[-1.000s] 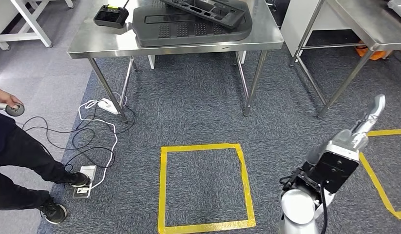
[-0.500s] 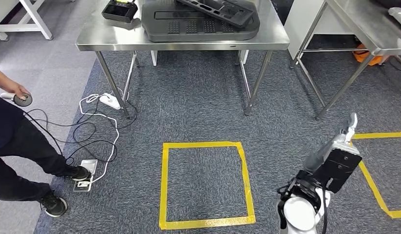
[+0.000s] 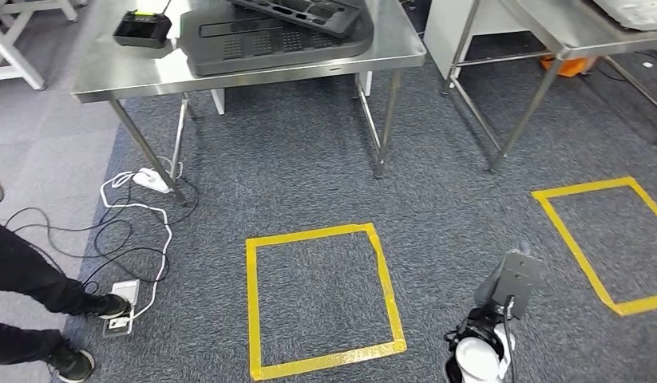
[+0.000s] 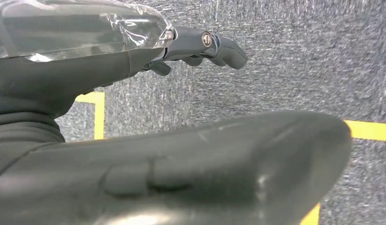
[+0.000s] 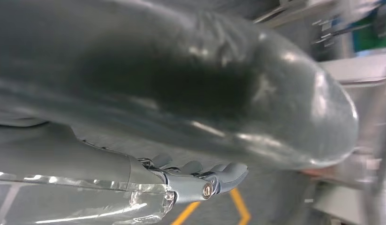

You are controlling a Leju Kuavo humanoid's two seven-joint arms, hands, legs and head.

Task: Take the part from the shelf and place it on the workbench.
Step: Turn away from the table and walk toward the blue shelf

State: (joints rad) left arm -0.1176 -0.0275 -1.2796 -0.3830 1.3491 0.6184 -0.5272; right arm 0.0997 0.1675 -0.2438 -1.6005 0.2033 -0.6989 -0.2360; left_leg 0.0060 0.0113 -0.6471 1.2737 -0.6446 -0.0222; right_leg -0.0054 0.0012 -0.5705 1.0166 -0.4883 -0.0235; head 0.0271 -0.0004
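A person's dark trouser leg [image 3: 25, 275] stands at the left beside white cables [image 3: 137, 211] on the grey carpet, and beyond them a steel workbench [image 3: 229, 68] carries a black controller [image 3: 141, 26] and two stacked black parts [image 3: 273, 32]. The left hand [image 4: 134, 154] holds nothing, its fingers [image 4: 214, 44] stretched out straight over the carpet. The right hand [image 5: 181, 117] likewise holds nothing, fingers [image 5: 219, 176] extended, near a yellow tape square [image 3: 317, 299].
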